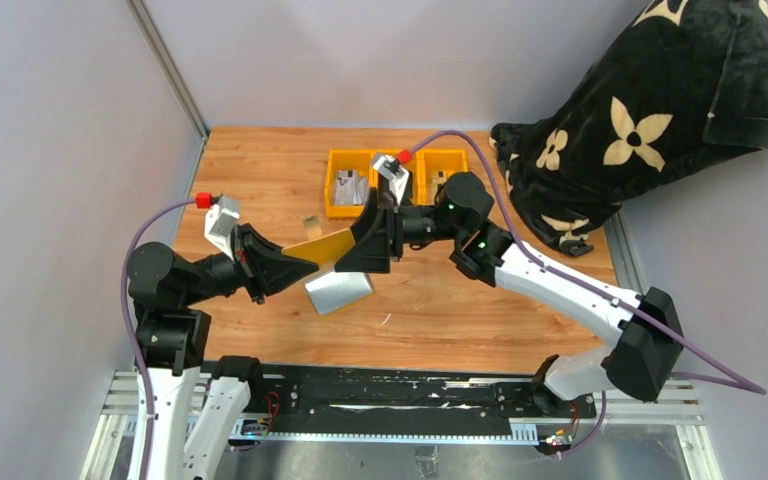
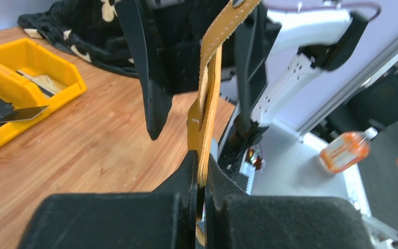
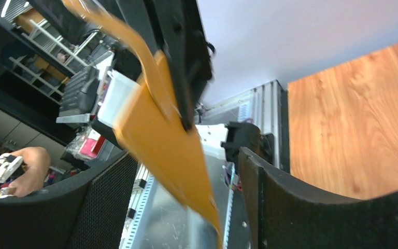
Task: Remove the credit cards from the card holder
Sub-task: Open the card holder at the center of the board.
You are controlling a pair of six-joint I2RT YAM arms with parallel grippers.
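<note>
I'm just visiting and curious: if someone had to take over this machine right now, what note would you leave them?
Left gripper: jaws shut on the wallet, holding it above the table.
Right gripper: jaws open, one on each side of the wallet's other end, not gripping.
Done: wallet is up off the table.
Left to do: I cannot tell whether any of the cards is out yet; draw them from the wallet.

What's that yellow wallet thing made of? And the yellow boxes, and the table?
The card holder looks like leather: matte mustard, with a thick raw-cut tan edge. The yellow bins look like hard plastic, smooth and slightly shiny. The table shows wood grain, though it may be only a printed laminate.
</note>
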